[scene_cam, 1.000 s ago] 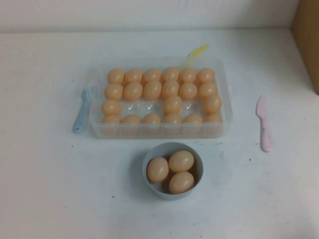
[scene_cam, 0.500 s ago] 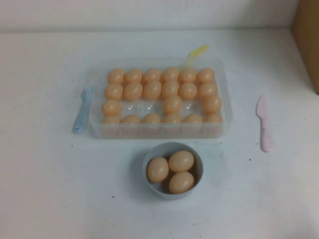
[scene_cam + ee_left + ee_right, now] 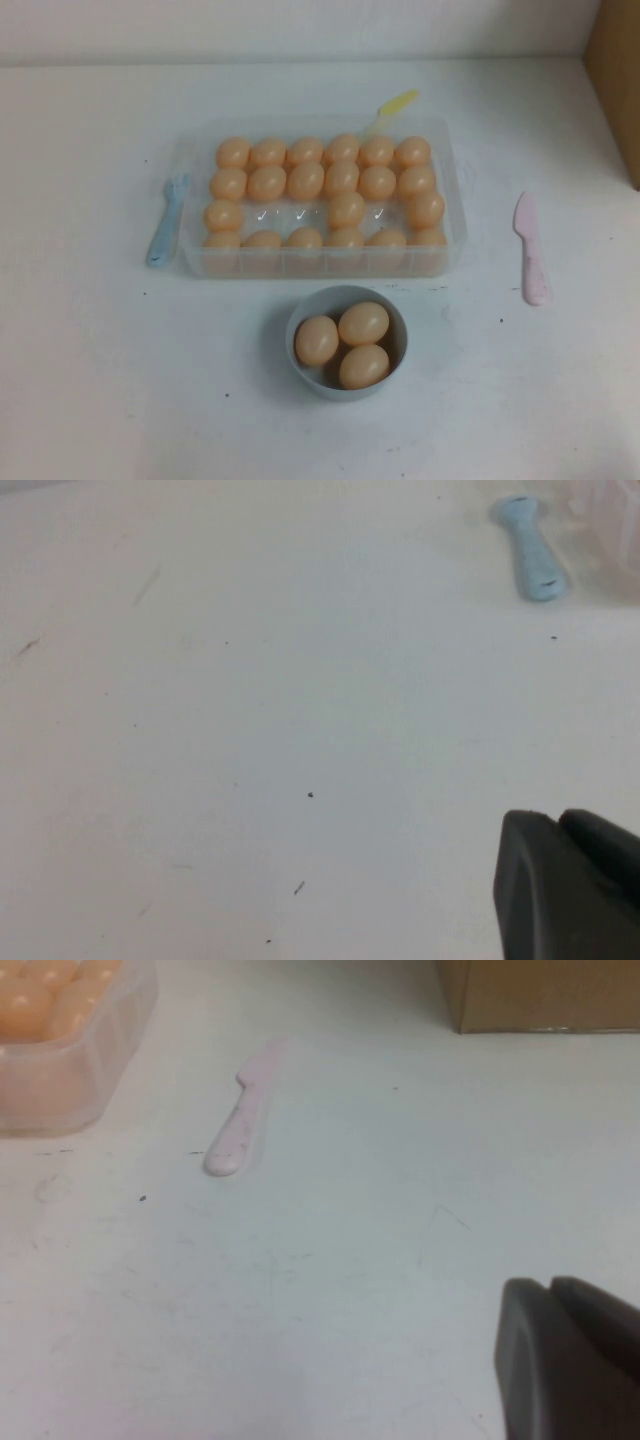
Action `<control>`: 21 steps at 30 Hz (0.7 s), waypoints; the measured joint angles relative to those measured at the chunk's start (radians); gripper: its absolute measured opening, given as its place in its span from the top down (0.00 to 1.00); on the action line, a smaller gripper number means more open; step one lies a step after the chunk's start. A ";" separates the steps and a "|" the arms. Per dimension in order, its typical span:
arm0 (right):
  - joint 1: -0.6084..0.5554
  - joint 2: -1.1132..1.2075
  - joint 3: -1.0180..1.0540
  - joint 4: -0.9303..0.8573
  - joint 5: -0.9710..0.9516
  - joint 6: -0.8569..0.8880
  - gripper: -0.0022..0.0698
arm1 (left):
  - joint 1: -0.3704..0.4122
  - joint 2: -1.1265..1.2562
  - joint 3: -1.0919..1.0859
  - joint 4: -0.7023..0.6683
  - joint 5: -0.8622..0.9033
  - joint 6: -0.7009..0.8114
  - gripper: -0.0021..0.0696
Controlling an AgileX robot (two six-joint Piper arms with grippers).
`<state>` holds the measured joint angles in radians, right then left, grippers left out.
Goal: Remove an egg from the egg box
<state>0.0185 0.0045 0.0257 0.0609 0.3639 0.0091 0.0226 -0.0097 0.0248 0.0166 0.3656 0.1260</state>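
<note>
The clear plastic egg box [image 3: 452, 190] stands at the middle of the table in the high view, with peach-orange eggs [image 3: 305, 180] in most cells and three bare cells in its third row. Neither arm shows in the high view. My left gripper [image 3: 555, 818] is shut and empty over bare table, well short of the blue fork's handle [image 3: 530, 550]. My right gripper [image 3: 548, 1285] is shut and empty over bare table to the right of the box, whose corner [image 3: 95, 1065] with eggs [image 3: 25, 1005] shows in the right wrist view.
A grey-blue bowl [image 3: 345, 292] holding three eggs stands in front of the box. A blue fork [image 3: 166, 220] lies left of the box, a pink knife [image 3: 530, 248] [image 3: 243, 1110] right of it, a yellow utensil [image 3: 395, 103] behind. A brown box [image 3: 615, 80] [image 3: 540, 995] stands at the far right.
</note>
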 joint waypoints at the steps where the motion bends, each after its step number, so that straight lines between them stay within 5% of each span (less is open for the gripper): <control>1: 0.000 0.000 0.000 0.000 0.000 0.000 0.99 | -0.009 0.000 0.000 0.000 0.002 0.000 0.97; 21: 0.000 0.000 0.000 0.000 0.000 0.000 0.99 | -0.071 0.000 0.000 -0.080 0.004 0.000 0.97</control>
<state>0.0185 0.0045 0.0257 0.0609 0.3639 0.0091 -0.0484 -0.0097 0.0248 -0.0631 0.3698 0.1260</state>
